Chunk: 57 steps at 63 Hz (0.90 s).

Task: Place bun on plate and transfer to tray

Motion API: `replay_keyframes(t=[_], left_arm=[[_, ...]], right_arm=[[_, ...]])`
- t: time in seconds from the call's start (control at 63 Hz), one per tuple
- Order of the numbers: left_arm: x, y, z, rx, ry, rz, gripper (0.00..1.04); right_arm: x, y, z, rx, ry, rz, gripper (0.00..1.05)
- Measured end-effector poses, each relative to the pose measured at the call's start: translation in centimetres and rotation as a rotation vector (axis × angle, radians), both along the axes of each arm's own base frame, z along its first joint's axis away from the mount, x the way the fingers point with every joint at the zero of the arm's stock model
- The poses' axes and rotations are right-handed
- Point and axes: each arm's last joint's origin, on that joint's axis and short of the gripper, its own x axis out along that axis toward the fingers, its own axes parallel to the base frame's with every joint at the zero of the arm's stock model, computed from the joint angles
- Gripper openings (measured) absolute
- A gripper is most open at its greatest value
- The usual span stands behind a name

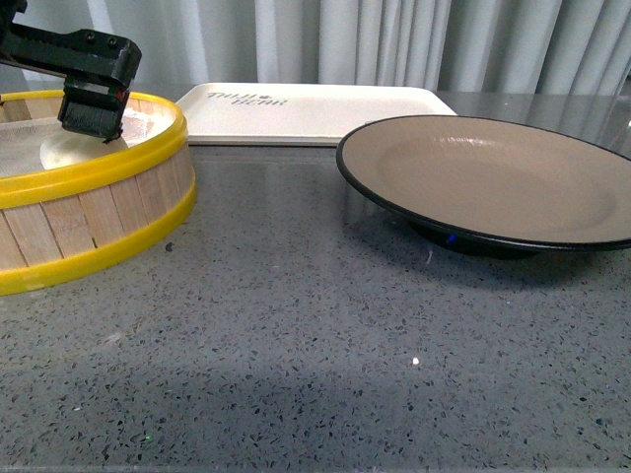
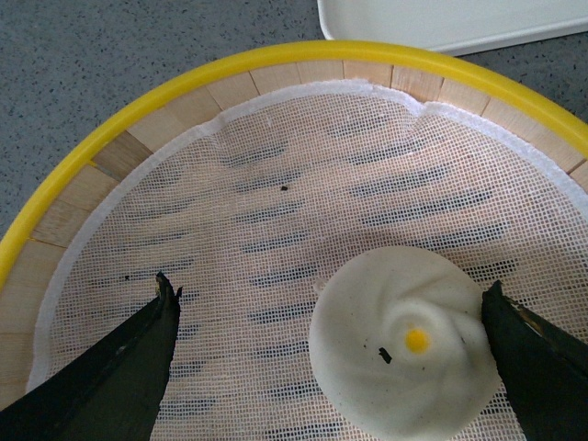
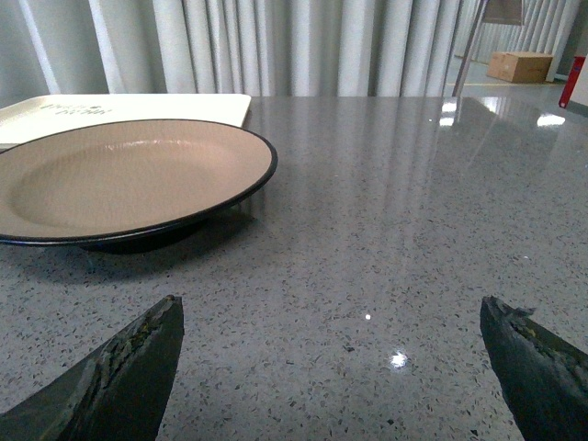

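a yellow-rimmed wooden steamer basket (image 1: 89, 212) stands at the frame's left on the grey speckled worktop (image 1: 325, 345); pale curtains (image 1: 394, 39) across the top.

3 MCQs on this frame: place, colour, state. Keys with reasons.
1. Where is the bun? A) on the plate B) in the steamer basket C) on the tray
2. Basket rim colour? A) black B) red C) yellow
3. Left gripper? A) open, fingers either side of the bun B) shut on the bun C) out of view
1 B: bun lies on the basket's mesh, plate and tray bare.
2 C: yellow band rings the wood.
3 A: fingers spread wide, one well clear of the bun.
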Motion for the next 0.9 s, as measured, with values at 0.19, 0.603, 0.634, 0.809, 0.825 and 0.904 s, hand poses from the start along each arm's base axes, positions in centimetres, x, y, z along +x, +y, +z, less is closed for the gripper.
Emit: replay_keyframes(t=[0.19,0.603,0.634,0.809,0.825,0.904], left_arm=[[0.15,-0.23,-0.47,-0.002,0.011,-0.011,0.98],[0.18,-0.22,-0.81,-0.009,0.02,-0.025,0.39],[0.19,-0.18,-0.81,-0.009,0.02,-0.024,0.34],[0.21,0.08,-0.85,-0.014,0.027,-0.022,0.05],[0.21,0.09,-0.84,-0.014,0.027,-0.022,0.04],[0.21,0.09,-0.77,-0.018,0.03,-0.026,0.04]], right_arm=[[0.0,0.0,0.0,0.0,0.0,0.0,0.96],[0.0,0.0,0.0,0.0,0.0,0.0,0.96],[0.0,0.0,0.0,0.0,0.0,0.0,0.96],[0.0,0.0,0.0,0.0,0.0,0.0,0.96],[0.0,0.0,0.0,0.0,0.0,0.0,0.96],[0.0,0.0,0.0,0.0,0.0,0.0,0.96]])
